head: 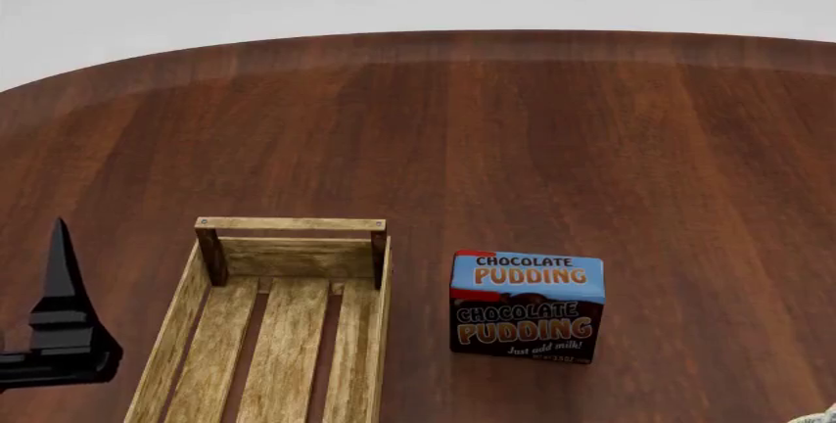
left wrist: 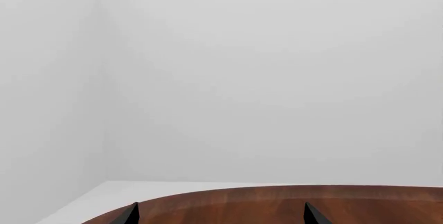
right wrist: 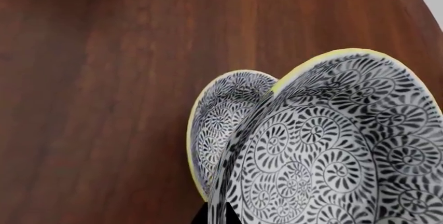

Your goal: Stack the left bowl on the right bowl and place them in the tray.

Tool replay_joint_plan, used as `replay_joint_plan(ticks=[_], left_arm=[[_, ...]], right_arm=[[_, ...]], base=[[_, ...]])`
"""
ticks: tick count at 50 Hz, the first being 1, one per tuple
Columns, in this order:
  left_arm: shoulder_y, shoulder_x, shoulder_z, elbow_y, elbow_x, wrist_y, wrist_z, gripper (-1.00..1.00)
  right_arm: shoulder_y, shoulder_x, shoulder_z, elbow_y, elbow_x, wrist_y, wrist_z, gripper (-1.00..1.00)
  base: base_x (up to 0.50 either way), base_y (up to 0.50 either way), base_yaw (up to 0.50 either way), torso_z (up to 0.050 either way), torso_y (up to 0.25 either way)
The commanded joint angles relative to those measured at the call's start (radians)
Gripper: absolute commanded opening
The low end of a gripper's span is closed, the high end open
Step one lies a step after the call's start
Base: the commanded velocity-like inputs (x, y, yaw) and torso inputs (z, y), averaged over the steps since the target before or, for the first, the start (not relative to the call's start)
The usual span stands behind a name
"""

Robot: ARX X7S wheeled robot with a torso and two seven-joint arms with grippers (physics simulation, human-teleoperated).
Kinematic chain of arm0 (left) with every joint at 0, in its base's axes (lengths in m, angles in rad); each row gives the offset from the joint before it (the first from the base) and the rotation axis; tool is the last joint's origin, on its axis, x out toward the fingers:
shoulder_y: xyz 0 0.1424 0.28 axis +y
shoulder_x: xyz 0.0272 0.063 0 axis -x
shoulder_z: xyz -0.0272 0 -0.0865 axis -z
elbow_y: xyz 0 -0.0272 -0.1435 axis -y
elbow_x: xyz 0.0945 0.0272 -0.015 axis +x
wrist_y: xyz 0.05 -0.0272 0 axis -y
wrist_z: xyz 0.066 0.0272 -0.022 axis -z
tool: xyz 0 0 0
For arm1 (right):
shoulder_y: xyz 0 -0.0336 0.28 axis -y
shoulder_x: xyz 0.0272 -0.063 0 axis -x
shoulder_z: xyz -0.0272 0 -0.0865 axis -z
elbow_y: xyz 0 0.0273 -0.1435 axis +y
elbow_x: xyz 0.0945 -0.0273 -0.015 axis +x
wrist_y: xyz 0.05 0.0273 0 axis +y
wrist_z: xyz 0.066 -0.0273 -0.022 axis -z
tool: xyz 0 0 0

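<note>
**Two bowls overlap, tray stands bare**

The right wrist view shows one patterned bowl (right wrist: 332,146) overlapping the other bowl (right wrist: 225,115) above the counter (head: 523,129); right fingers' state: cannot tell. Left gripper (left wrist: 220,214) fingers stand wide apart. The tray (head: 281,335) sits beside the chocolate pudding box (head: 528,305).

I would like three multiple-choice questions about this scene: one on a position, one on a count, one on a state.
1. In the head view, the pudding box stands:
A. inside the tray
B. on the table beside the tray
C. on a bowl

2. How many patterned bowls appear in the right wrist view?
A. one
B. two
C. four

3. The visible part of the tray is:
A. empty
B. holding a bowl
C. upside down

Answers:
1 B, it sits on wood right of the tray.
2 B, two rims show.
3 A, bare slats.
</note>
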Motion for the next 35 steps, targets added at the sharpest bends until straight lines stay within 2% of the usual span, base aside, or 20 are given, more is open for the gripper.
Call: replay_joint_plan(ticks=[1, 24, 35], left_arm=[[-0.012, -0.001, 0.005, 0.003, -0.004, -0.009, -0.005, 1.0], [0.008, -0.006, 0.011, -0.007, 0.001, 0.015, -0.012, 1.0], [0.01, -0.008, 0.014, -0.011, 0.001, 0.018, -0.017, 1.0]], right_arm=[[0.125, 0.004, -0.08, 0.076, -0.056, 0.037, -0.058, -1.0], [0.338, -0.025, -0.277, 0.224, -0.159, 0.072, -0.208, -1.0], [0.413, -0.03, -0.317, 0.291, -0.111, 0.141, -0.236, -1.0]], base=[[0.0, 0.0, 0.0, 0.0, 0.0], [0.0, 0.0, 0.0, 0.0, 0.0], [0.0, 0.0, 0.0, 0.0, 0.0]])
